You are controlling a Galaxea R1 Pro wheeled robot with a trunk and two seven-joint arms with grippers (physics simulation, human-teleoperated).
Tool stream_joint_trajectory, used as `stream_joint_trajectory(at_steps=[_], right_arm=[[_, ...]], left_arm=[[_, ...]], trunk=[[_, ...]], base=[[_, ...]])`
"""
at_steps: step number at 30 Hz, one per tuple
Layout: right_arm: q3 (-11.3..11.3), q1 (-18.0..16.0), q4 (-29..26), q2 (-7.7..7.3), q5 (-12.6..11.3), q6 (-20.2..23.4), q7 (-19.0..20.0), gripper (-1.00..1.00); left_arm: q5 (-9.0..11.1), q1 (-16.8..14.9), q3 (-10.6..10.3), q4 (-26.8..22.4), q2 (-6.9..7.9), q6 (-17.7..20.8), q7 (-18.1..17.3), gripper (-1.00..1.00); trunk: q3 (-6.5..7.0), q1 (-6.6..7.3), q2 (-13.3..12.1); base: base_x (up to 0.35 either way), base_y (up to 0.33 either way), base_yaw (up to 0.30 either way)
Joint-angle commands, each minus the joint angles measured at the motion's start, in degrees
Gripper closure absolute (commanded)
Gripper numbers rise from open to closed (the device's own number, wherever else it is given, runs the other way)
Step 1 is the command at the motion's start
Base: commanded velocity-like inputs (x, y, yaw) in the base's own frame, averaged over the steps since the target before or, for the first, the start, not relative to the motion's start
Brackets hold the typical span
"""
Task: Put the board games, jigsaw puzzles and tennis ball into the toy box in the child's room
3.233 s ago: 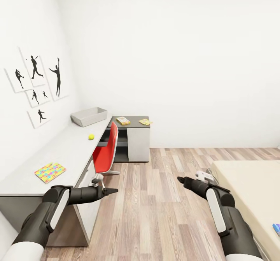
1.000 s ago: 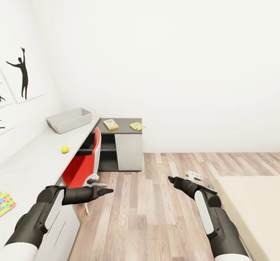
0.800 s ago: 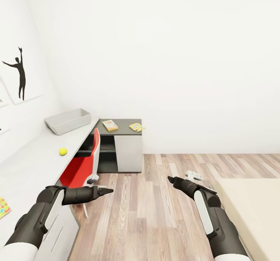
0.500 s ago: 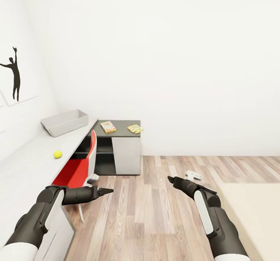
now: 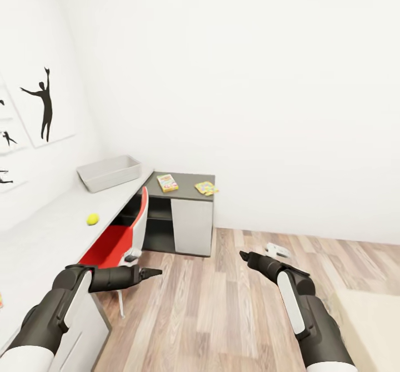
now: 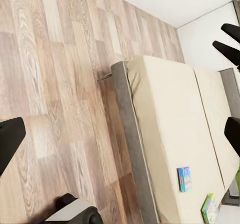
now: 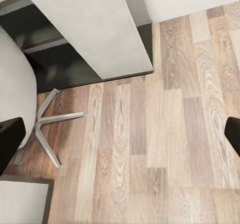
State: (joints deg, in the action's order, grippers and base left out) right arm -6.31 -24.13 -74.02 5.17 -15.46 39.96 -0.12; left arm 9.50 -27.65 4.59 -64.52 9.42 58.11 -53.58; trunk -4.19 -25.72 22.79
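Wooden floor (image 5: 222, 305) lies beneath both outstretched arms, jaws spread empty.

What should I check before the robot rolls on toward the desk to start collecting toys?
1. Left tool empty: ok, nothing between its fingers.
2. Right tool empty: ok.
3. Toy box on the table and open: ok.
4. Tennis ball resting on the table: ok.
5. Floor path past the red chair: ok, the floor there is clear.
6. Two board games on the bed: ok.

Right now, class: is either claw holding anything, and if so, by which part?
Nothing is held. The left claw and right claw both hang empty over the wooden floor.
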Motion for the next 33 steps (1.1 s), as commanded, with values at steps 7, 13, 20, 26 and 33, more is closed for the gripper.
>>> stream_joint_trajectory(at_steps=[7,13,20,26,33], right_arm=[[-0.2,0.0,0.0,0.01,-0.3,0.3,0.0,-1.00],[-0.2,0.0,0.0,-0.07,-0.3,0.3,0.0,-1.00],[-0.2,0.0,0.0,0.00,-0.3,0.3,0.0,-1.00],[-0.2,0.0,0.0,0.01,-0.3,0.3,0.1,-1.00],[0.2,0.1,-6.9,0.01,-0.2,2.3,0.5,-1.00]], left_arm=[[0.0,-0.1,0.0,0.0,-0.02,0.3,-0.1,-1.00],[0.0,-0.1,-0.1,0.0,-0.08,0.3,-0.1,-1.00],[0.0,-0.1,0.0,0.0,0.00,0.3,-0.1,-1.00],[0.0,-0.1,0.0,0.0,0.02,0.3,-0.3,-1.00],[0.6,0.2,0.0,-4.3,2.95,1.0,-4.6,-1.00]], trunk=[[-0.13,-0.06,0.1],[-0.13,-0.06,0.1],[-0.13,-0.06,0.1],[-0.13,-0.06,0.1],[-0.13,-0.06,0.1]], base=[[0.224,-0.211,0.286],[0.224,-0.211,0.286],[0.224,-0.211,0.283],[0.163,-0.143,0.128],[0.018,-0.013,0.009]])
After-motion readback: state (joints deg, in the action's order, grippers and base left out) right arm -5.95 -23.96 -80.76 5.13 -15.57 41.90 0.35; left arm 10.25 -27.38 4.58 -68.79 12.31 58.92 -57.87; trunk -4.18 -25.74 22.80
